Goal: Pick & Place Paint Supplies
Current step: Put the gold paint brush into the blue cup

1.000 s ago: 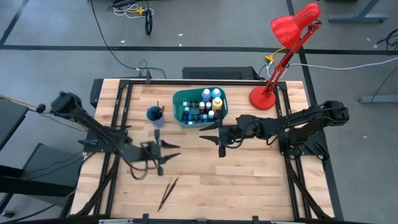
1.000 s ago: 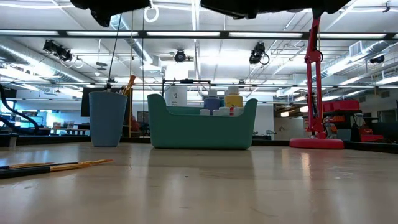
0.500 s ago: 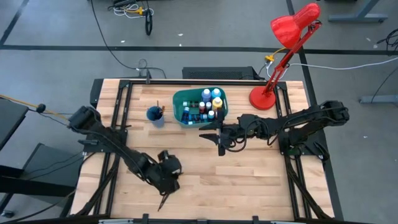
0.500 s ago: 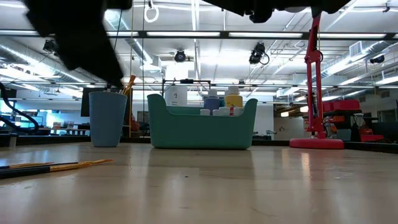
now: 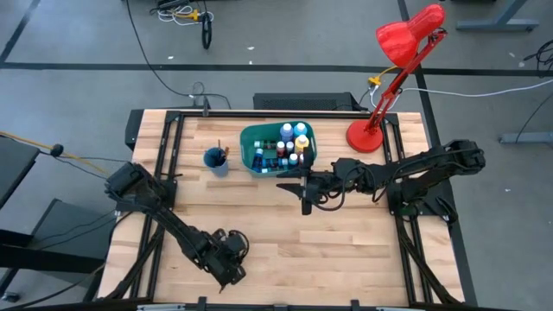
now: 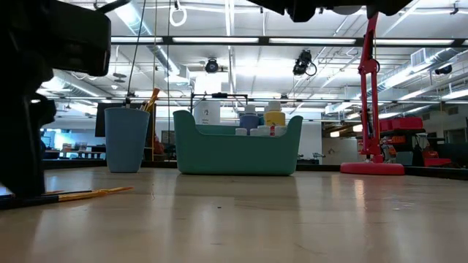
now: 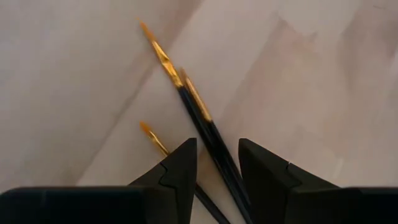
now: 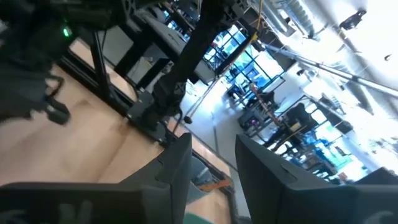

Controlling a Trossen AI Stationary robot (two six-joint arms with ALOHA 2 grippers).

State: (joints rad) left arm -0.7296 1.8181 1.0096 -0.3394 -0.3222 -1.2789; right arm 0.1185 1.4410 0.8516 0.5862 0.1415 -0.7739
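Three thin dark-handled brushes with orange tips (image 7: 186, 99) lie flat on the wooden table near its front edge, and show in the low view (image 6: 88, 194) at the left. My left gripper (image 7: 217, 149) points steeply down over them, open. Two handles run between its fingers, untouched, and a third passes under one finger. From above, the gripper (image 5: 230, 266) hides most of the brushes. The paint bottles (image 5: 289, 142) stand in the teal bin (image 5: 259, 136). My right gripper (image 5: 305, 200) hangs level above the table just in front of the bin, open with nothing in it.
A small blue cup (image 5: 215, 160) holding brushes stands left of the bin. A red desk lamp (image 5: 367, 136) stands at the back right. Bare wood lies across the table's middle and front right (image 5: 346, 250).
My left gripper has swung from the table's left middle toward the near edge and down, rolling its wrist, until its fingers stand over the brushes. The brushes have stayed where they were.
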